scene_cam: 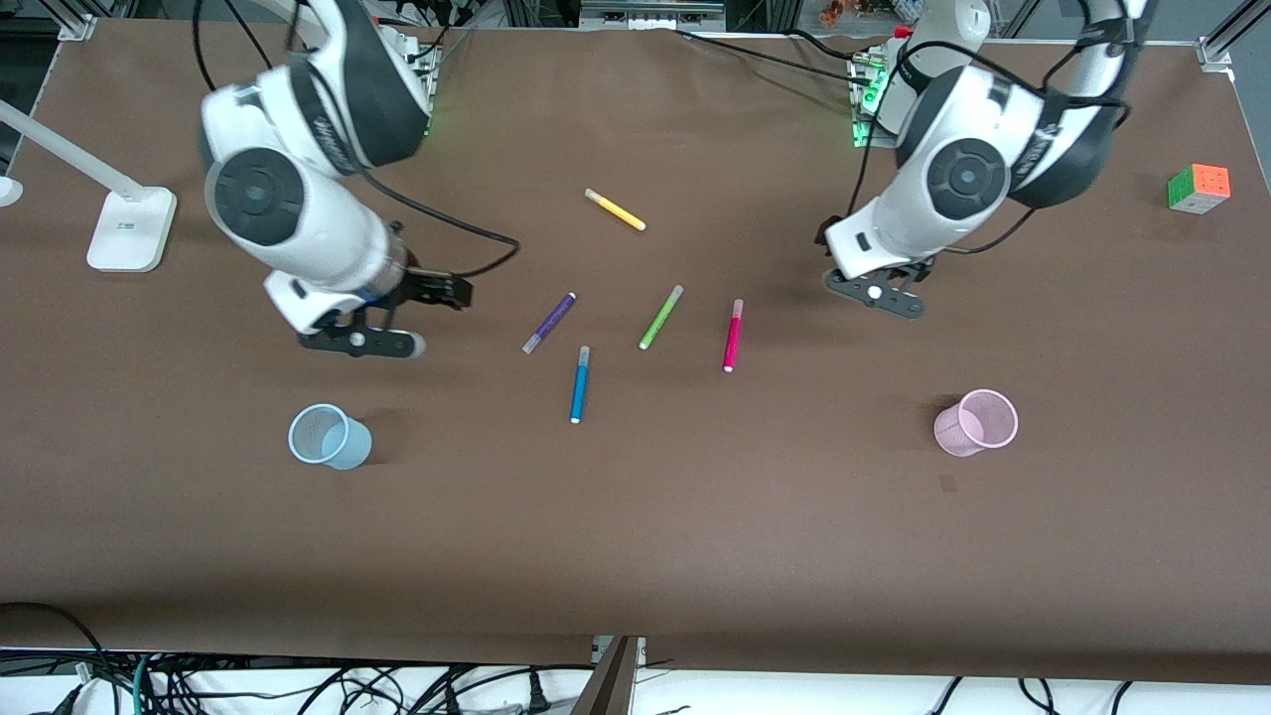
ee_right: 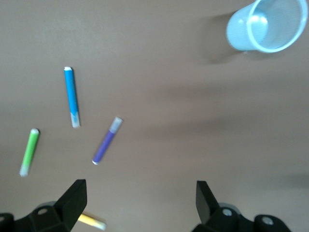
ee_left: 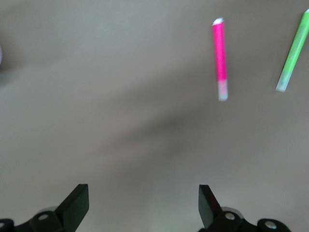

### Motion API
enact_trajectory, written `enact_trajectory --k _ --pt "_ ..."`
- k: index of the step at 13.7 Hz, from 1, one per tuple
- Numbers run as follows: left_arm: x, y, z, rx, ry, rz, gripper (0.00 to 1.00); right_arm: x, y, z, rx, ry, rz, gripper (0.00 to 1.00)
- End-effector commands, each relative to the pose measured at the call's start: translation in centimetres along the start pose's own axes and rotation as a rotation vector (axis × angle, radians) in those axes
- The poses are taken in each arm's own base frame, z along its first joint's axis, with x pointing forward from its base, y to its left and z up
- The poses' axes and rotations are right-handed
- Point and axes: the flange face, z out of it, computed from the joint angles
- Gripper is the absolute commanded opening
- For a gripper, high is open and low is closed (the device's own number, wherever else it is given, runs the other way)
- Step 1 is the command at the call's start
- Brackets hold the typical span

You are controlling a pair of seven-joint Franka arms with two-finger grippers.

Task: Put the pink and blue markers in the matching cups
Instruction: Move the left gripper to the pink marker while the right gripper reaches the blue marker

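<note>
Five markers loose mid-table, both cups empty, both grippers up in the air holding nothing.

Pink marker (scene_cam: 733,336) lies flat at frame center, just beside the green marker (scene_cam: 660,317); blue marker (scene_cam: 579,384) sits a bit lower in the frame, under the purple marker (scene_cam: 549,323); yellow marker (scene_cam: 615,210) higher up, apart from the rest. Pale blue cup (scene_cam: 328,436) stands lower in the frame toward the right arm's end, pale pink cup (scene_cam: 976,422) toward the left arm's end, both well apart from the markers. Right gripper (scene_cam: 372,333) hangs over bare brown table (scene_cam: 635,536) above the blue cup, fingers (ee_right: 72,198) spread. Left gripper (scene_cam: 879,288) hangs over bare table beside the pink marker, fingers (ee_left: 75,203) spread wide. Rubik's cube (scene_cam: 1199,188) upper right of frame, white lamp base (scene_cam: 131,229) upper left.
</note>
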Motion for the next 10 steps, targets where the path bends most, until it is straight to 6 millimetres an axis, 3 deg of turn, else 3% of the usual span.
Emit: enact_trajectory --k 1,4,5,10 --pt "-1.3 2.8 6.1 -0.012 0.068 0.072 1.0 -0.7 -4.7 3.8 -0.007 0.025 0.042 1.0" --pt "0.6 4.0 10.2 -0.064 0.119 0.097 1.0 -1.0 -8.5 7.7 0.01 0.058 0.074 1.0" --pt "1.0 5.0 11.4 -0.074 0.136 0.12 1.0 -0.9 -9.2 8.7 0.012 0.064 0.077 1.0" --pt "2.0 6.3 18.5 -0.108 0.278 0.222 1.0 -0.1 -11.0 13.2 0.03 0.086 0.082 1.0"
